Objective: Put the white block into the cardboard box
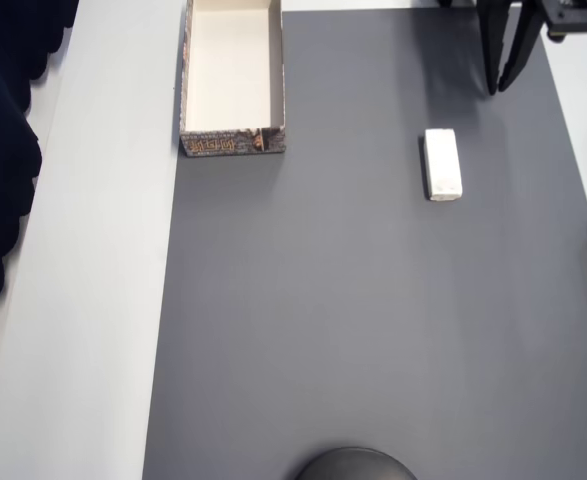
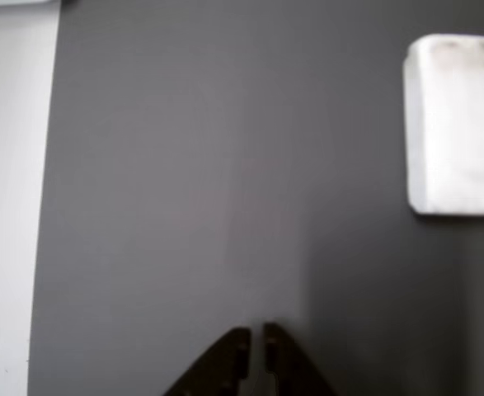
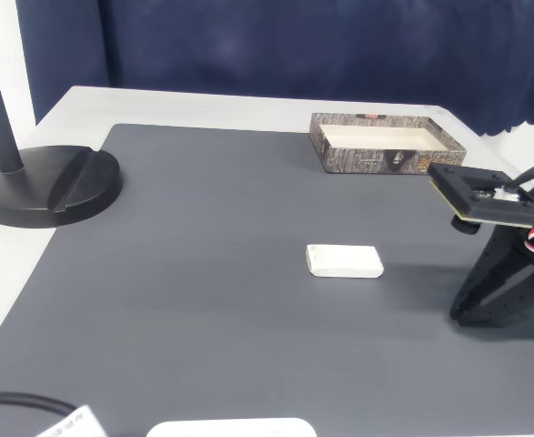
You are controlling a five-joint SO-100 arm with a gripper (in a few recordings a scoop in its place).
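A matt dark grey mat (image 1: 353, 300) covers the counter (image 1: 93, 300), whose bare edges look smooth, pale and faintly satin. The white block (image 1: 442, 164) appears to be smooth, hard plastic with a dull sheen. The cardboard box (image 1: 232, 142) has rough-looking printed paper walls and a plain matt cream inside. The hand (image 2: 256, 351) is matt black plastic. Dark blue cloth hangs behind the counter's far edge.

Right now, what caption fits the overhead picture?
White block lies on the grey mat, apart from the cardboard box.
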